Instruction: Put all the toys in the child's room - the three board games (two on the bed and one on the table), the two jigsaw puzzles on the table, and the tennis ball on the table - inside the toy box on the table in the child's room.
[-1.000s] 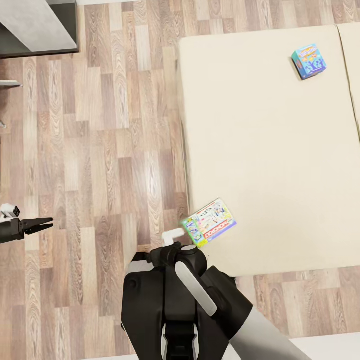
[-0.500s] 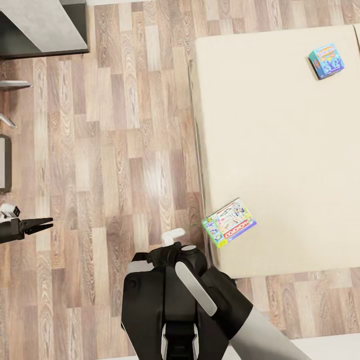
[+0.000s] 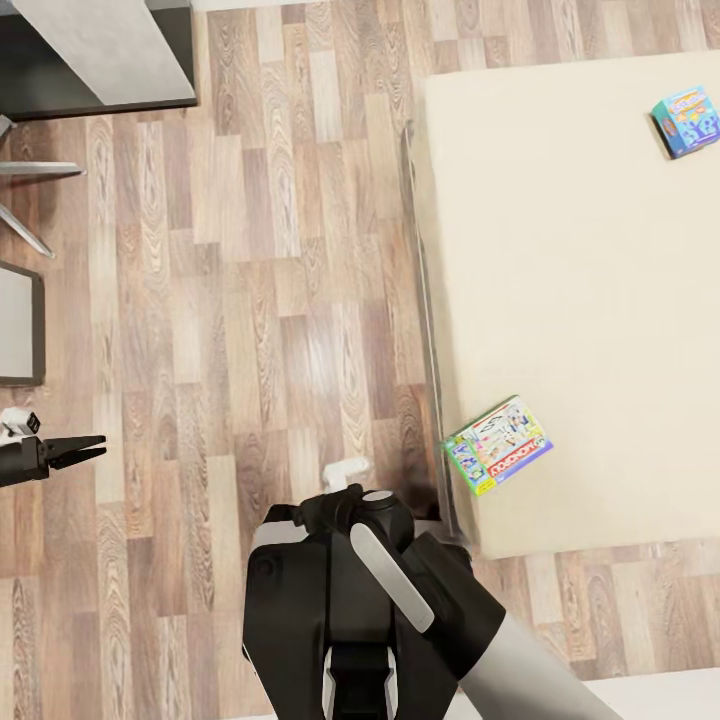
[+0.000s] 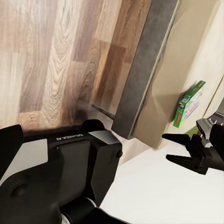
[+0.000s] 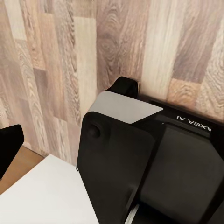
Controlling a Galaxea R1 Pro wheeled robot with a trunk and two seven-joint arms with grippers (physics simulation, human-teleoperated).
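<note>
— Any writing readable?
— On the white board game (image 3: 498,445), red banner with white capitals, too small and tilted to read for sure. In the left wrist view, same box (image 4: 189,103) seen edge-on, green side, print illegible. On the robot's trunk (image 5: 154,163), letters "AXEA AI" upside down at the frame's edge; in the left wrist view, a mirrored line of small letters on the dark casing (image 4: 70,136), not legible.

— How many games?
— Two on the bed (image 3: 600,330). White one lying flat near the mattress's near left corner, just beside the edge. Small teal-blue board game (image 3: 686,120) far up the mattress toward the right, well apart from the first. One mattress panel in sight, dark grey frame strip (image 3: 428,330) along its left side.

— Grippers?
— Left gripper (image 3: 88,447) hanging over the wood floor (image 3: 250,300), far left of the bed, fingers wide open, holding nothing. Right gripper in the left wrist view (image 4: 179,148), dark prongs, how far parted: cannot tell.

— Else?
— One grey furniture corner (image 3: 100,50) top left.
</note>
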